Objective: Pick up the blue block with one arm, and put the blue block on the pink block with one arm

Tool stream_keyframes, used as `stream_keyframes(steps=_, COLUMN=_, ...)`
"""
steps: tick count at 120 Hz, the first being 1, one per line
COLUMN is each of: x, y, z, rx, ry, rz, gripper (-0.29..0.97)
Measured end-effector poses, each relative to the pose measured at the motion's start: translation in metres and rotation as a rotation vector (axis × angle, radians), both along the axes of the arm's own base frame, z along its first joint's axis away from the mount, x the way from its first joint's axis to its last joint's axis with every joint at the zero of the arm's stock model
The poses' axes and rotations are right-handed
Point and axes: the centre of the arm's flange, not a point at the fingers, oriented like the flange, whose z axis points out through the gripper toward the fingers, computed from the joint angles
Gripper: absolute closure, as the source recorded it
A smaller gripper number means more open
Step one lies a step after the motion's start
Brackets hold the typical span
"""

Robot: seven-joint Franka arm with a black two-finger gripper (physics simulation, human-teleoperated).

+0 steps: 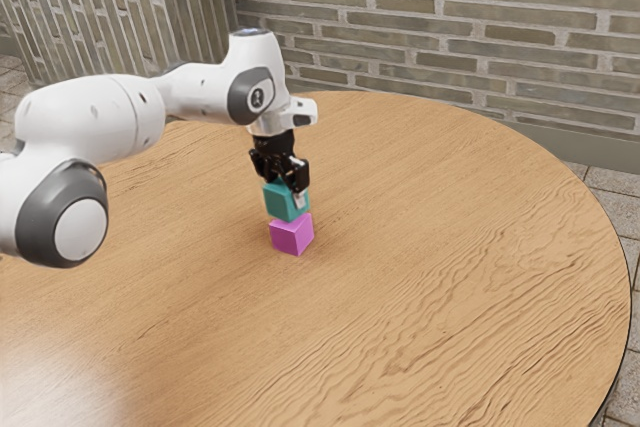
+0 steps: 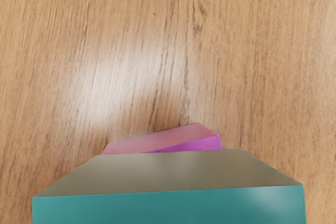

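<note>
The blue block (image 1: pixel 281 204), teal in colour, is directly above the pink block (image 1: pixel 291 235) near the middle of the round wooden table (image 1: pixel 450 277). My gripper (image 1: pixel 284 187) comes straight down onto it and is shut on its upper part, one finger on each side. The blue block's underside is level with the pink block's top, shifted slightly toward the exterior view's left; I cannot tell whether they touch. In the wrist view the blue block (image 2: pixel 168 192) sits just under my hand, with a strip of the pink block (image 2: pixel 173 142) showing beyond it.
Bare wood surrounds the two blocks on all sides. The table's curved edge (image 1: pixel 622 347) runs along the exterior view's right. A brick wall (image 1: pixel 450 17) stands behind the table.
</note>
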Motion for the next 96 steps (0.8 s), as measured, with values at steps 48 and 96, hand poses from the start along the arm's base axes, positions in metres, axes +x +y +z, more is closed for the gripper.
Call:
stream_keyframes(steps=48, x=-0.002, y=-0.005, z=-0.006, rx=0.006, ry=0.013, rz=0.006, gripper=0.11)
stream_keyframes(steps=96, x=-0.064, y=-0.016, z=0.244, rx=0.127, ry=-0.197, rz=-0.054, gripper=0.02)
